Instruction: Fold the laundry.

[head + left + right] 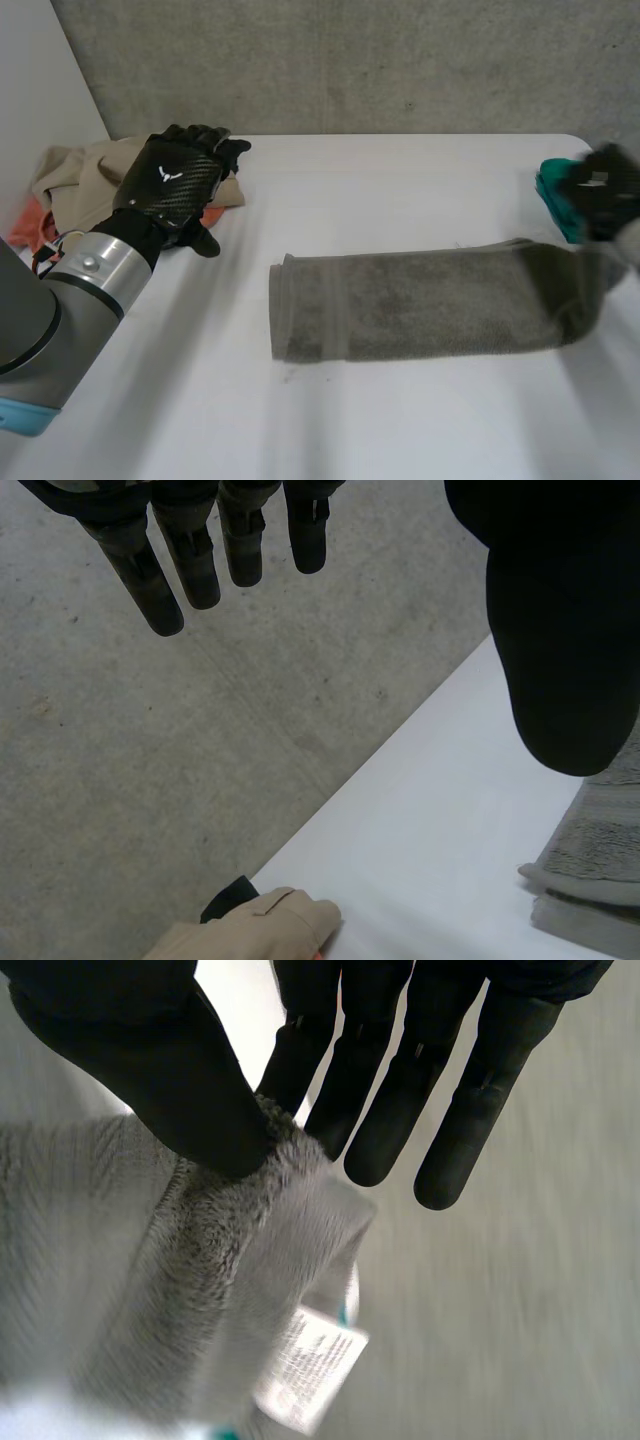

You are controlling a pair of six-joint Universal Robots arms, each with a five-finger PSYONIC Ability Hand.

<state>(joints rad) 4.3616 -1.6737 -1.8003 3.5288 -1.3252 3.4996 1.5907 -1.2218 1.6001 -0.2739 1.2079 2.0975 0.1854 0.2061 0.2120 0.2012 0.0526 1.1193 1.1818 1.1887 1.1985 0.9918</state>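
A grey terry towel, folded into a long, thick strip with a banded hem, lies across the white desk from centre to 3 o'clock. The right hand pinches its fluffy end corner between thumb and a finger, that end raised; a white care label hangs beneath. The left hand, its back a glossy weave, hovers with straight fingers, holding nothing, over a crumpled beige garment at 10 o'clock. A teal cloth lies beside the right hand.
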